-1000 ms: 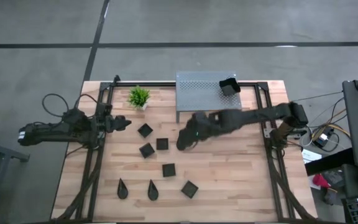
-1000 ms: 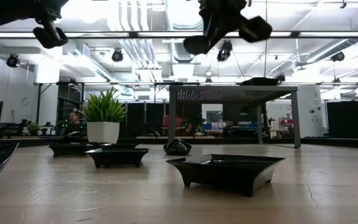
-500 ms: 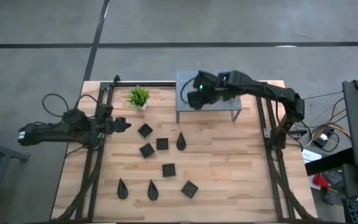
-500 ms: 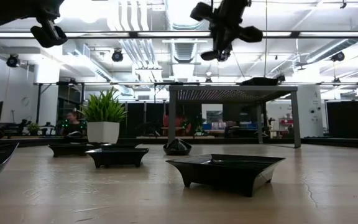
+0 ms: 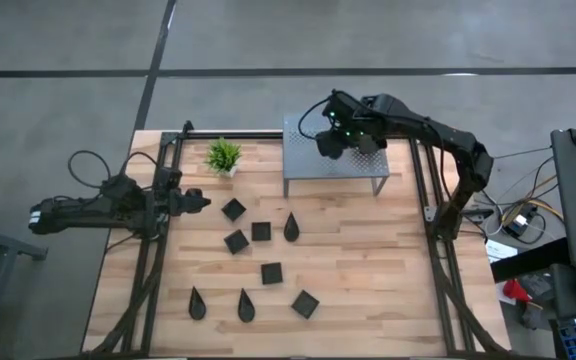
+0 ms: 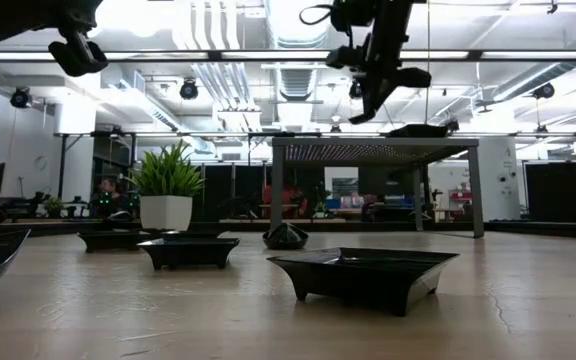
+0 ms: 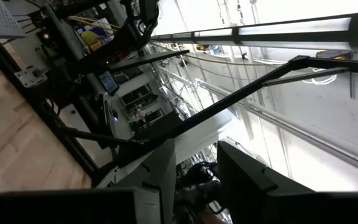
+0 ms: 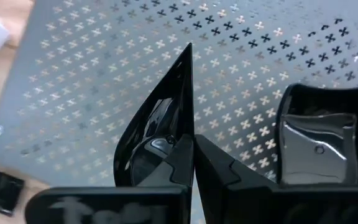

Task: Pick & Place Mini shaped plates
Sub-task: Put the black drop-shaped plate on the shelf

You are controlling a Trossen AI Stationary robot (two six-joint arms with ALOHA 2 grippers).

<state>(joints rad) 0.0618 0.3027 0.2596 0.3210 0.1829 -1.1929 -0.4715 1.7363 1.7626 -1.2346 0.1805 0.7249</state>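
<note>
perforated shelf beneath right gripper clamping teardrop plate

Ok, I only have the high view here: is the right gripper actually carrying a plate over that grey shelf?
Observer: Yes. The right wrist view shows the right gripper shut on a teardrop plate, over the perforated shelf.
Operator: Is it down on the shelf?
Observer: No. In the low view it hangs clearly above the shelf top.
Operator: Anything on the shelf?
Observer: One deeper square plate, close to the gripper.
</note>
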